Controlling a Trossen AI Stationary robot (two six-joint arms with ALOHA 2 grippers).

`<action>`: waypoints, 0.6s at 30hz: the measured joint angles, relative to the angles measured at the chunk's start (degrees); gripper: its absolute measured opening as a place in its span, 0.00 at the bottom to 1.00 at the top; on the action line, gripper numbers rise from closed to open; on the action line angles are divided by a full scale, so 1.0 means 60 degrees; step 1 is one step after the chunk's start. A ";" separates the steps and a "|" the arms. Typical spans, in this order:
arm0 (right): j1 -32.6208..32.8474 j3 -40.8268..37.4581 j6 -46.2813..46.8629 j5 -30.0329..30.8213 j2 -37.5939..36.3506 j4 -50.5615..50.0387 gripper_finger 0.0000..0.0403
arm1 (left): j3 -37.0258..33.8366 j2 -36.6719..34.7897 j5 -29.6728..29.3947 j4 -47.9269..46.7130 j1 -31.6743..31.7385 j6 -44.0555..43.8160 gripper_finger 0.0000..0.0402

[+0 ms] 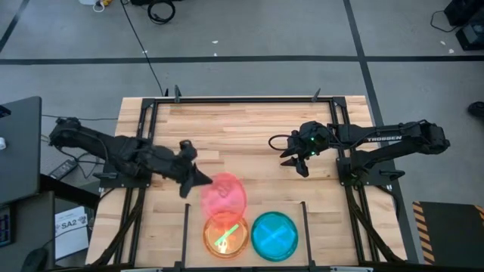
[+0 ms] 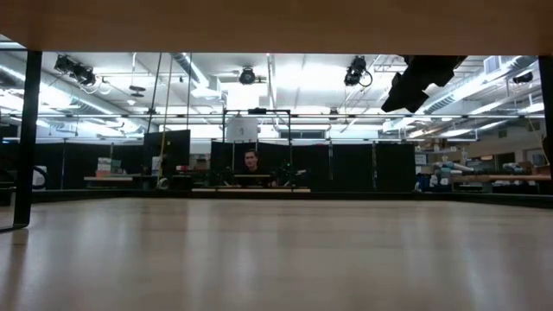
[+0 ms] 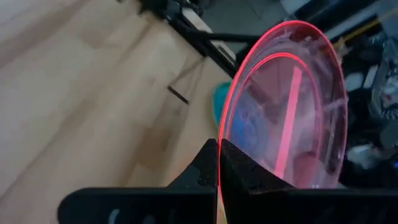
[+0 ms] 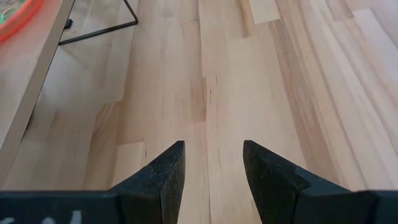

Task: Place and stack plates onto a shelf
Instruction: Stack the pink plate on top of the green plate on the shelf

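While the left gripper [image 1: 203,180] has its jaws clenched on the rim of the pink plate [image 1: 224,194], that plate sits tilted just above the orange stack [image 1: 225,233], overlapping its far edge in the high view. Cyan stack [image 1: 274,235] sits right beside the orange one, both at the counter's near edge inside the shelf [image 1: 304,219], whose thin black wire uprights flank them. A green stripe shows on the orange stack.

Right gripper [image 1: 294,161] hovers over bare wood mid-counter, jaws released, nothing between them; well apart from the plates. Lots of open room around it on the counter [image 1: 242,128].

Plates are thin translucent discs with glowing rims; the wrist view shows the pink one edge-gripped, stripe across it. Counter is pale butcher-block planks, bordered by black rails. Low view shows a person seated far back in the room.
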 joint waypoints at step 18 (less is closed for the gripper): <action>0.0018 0.0000 -0.0017 0.0003 0.0000 0.0132 0.42 | 0.3126 0.3449 0.0014 -0.1636 -0.2188 -0.0956 0.01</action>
